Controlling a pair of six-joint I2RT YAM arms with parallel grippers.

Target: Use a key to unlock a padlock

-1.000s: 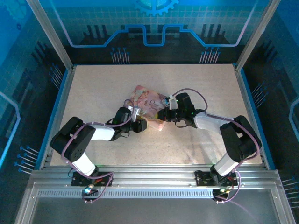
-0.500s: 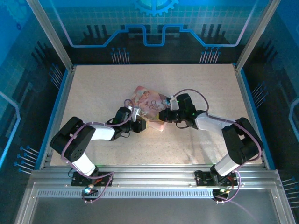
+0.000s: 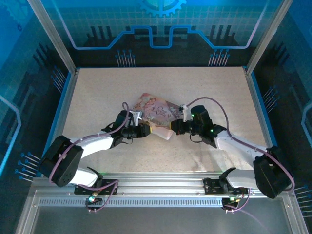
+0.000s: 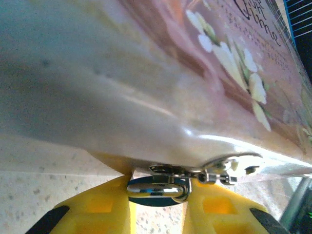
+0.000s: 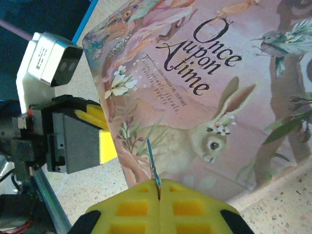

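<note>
Two yellow pads [image 4: 97, 209] of the L gripper [image 4: 157, 197] sit against either side of the padlock [image 4: 158, 187], i.e. clamped on it. The lock's small shiny body lies sideways between them, well above the table [image 4: 44, 180]. At its 12 o'clock it joins a metal latch [image 4: 209, 174] on the bottom edge of the pink tin [image 4: 146, 97]. How the shackle sits in the latch is too blurred to tell.

R gripper [image 5: 159, 187]: jaws pressed together, pinching the key [image 5: 152, 161]. The thin bluish blade sticks out toward 12 o'clock, leaning a bit to 11. Its tip is in front of the tin's lid [image 5: 204, 97], near the rabbit pic; touching or not, can't tell. At 9 o'clock in the R wrist view is the L gripper's dark body w/ one yellow pad [image 5: 105, 141] beside the tin's edge. The white wrist cam [image 5: 48, 63] is at 10 o'clock.

From the top cam, the tin [image 3: 158, 113] sits tilted near mid table [image 3: 97, 92], turned at an angle. The L gripper [image 3: 145, 130] is at the tin's 8 o'clock corner and the R gripper [image 3: 174, 127] at its 4 o'clock. The two face each other, close but apart. Both arms reach in from 6 o'clock.
</note>
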